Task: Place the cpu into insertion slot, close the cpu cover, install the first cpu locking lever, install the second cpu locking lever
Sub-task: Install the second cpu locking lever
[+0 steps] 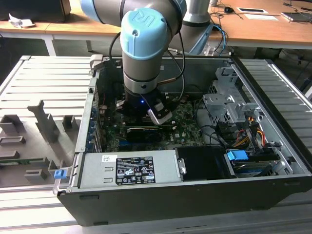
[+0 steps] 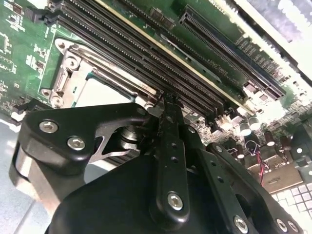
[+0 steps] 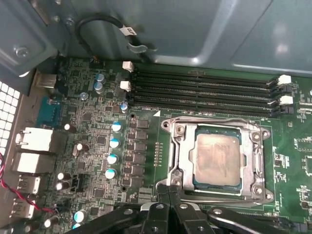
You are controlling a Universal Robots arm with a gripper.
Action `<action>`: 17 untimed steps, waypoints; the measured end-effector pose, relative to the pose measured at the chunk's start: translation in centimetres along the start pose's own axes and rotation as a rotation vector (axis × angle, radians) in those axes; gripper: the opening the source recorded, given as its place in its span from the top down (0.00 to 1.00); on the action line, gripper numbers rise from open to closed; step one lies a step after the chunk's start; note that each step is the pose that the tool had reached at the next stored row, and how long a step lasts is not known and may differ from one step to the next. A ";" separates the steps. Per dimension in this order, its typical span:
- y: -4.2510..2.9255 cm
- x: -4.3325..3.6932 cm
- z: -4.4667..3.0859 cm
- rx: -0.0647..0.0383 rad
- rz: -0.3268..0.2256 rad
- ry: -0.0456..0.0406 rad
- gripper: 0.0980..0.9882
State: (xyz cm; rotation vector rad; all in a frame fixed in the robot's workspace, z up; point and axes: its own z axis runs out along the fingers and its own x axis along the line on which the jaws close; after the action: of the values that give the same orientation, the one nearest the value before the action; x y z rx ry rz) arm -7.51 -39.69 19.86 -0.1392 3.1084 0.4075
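Observation:
The cpu, a dull silver square chip, lies flat in the insertion slot on the green motherboard. The cpu cover, a silvery frame plate, lies down around the chip, with the chip's top showing through its window. A thin wire lever runs along the cover's side nearest the memory slots. My gripper stands shut, its black fingertips pressed together at the cover's corner, beside the chip. In the second wrist view the gripper meets at the same corner of the cover with the cpu behind it.
Several long black memory slots lie just beyond the socket. Capacitors and a black cable sit to one side. In the exterior view the arm's wrist reaches down into the open computer case, over the motherboard, behind the power supply.

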 end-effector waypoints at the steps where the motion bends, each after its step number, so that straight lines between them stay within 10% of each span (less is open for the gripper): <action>1: -0.01 0.09 0.08 -0.003 0.000 -0.0008 0.99; 7: -0.10 0.27 0.44 -0.015 0.000 -0.0020 0.99; 17: 0.70 0.22 -2.56 -0.014 0.000 -0.0015 0.99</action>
State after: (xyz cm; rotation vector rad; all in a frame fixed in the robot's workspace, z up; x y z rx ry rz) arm -7.77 -39.70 22.51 -0.1393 3.1045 0.4299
